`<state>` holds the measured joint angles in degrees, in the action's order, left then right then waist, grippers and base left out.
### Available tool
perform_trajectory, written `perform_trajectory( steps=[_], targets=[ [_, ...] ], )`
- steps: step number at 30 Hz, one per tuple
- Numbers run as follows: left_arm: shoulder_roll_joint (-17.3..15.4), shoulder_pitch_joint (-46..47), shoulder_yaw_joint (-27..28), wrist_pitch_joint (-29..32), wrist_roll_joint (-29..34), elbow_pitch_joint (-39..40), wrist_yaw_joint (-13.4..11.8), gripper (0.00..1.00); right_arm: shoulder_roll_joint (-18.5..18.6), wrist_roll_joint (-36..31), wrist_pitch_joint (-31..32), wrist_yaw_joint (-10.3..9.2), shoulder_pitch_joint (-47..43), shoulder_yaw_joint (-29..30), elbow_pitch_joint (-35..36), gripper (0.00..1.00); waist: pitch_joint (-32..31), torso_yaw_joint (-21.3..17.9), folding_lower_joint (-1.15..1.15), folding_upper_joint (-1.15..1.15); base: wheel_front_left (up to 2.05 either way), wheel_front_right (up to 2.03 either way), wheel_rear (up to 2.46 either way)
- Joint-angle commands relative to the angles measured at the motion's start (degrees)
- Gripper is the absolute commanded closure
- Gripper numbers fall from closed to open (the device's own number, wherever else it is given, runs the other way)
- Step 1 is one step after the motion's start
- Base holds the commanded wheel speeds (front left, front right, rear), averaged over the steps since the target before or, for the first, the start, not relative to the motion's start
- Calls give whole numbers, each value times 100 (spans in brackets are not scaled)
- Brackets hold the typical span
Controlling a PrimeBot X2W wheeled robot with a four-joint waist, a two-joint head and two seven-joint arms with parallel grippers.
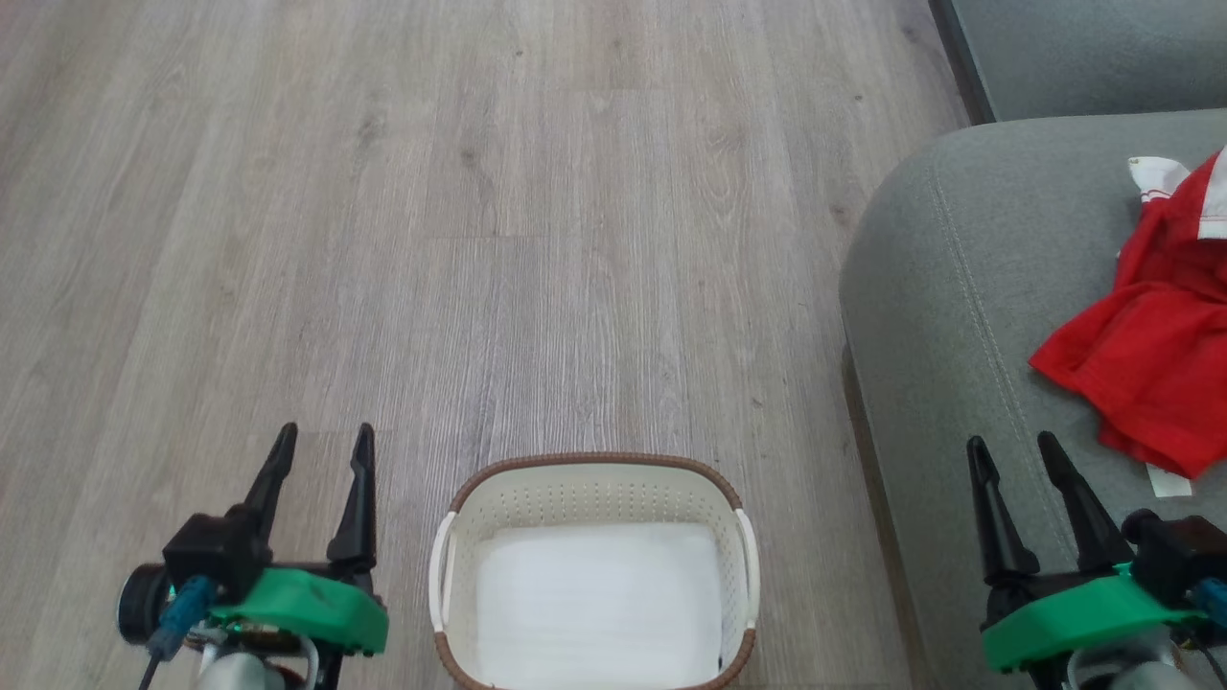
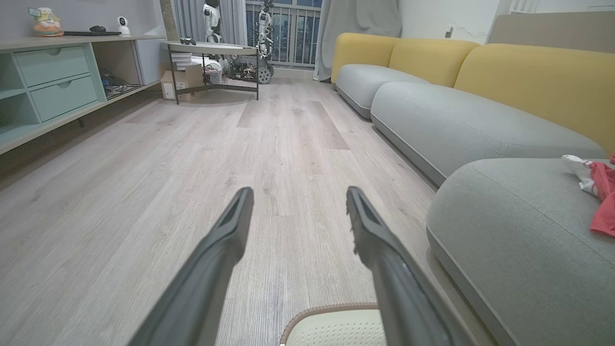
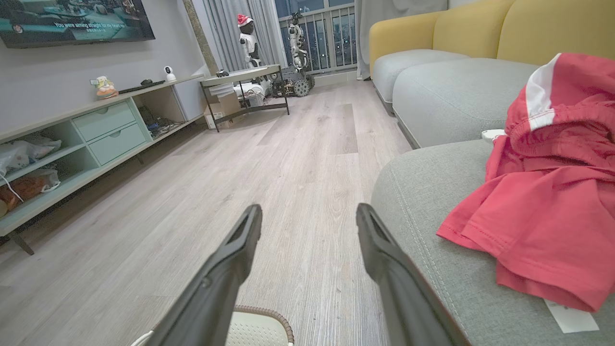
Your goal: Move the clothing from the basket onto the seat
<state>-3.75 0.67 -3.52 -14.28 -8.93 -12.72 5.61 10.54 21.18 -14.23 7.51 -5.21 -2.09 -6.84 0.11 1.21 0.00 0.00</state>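
Observation:
Red clothing (image 1: 1155, 331) with white trim lies crumpled on the grey-green seat (image 1: 959, 316) at the right; it also shows as clothing (image 3: 552, 192) on the seat (image 3: 423, 192) in the right wrist view and as clothing (image 2: 603, 192) at the edge of the left wrist view. The cream basket (image 1: 594, 479) stands on the floor at bottom centre, with a bare white bottom and no fabric in it. My left gripper (image 1: 322, 450) is open over the floor left of the basket. My right gripper (image 1: 1014, 460) is open above the seat's front edge, left of the clothing.
Pale wood floor (image 1: 479, 240) stretches ahead. A yellow-backed sofa (image 2: 456, 72) runs along the right. A low teal cabinet (image 2: 48, 81) lines the left wall, and a small table (image 2: 211, 53) with boxes under it stands far back.

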Motion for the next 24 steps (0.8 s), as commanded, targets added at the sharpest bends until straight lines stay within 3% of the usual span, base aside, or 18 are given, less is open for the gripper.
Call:
perform_trajectory(
  steps=[1, 24],
  targets=[
    [-14, 111, 239, -72, 60, 220, 32, 0, 58, -13, -76, -2, 287, -95, 187, 0, 0, 0, 0, 0, 0, 0, 0],
    [78, 107, 371, -72, 104, 186, 136, 0, 51, 47, -76, -2, 311, -122, 148, 0, 4, -8, 0, 0, 0, 0, 0]
  ],
)
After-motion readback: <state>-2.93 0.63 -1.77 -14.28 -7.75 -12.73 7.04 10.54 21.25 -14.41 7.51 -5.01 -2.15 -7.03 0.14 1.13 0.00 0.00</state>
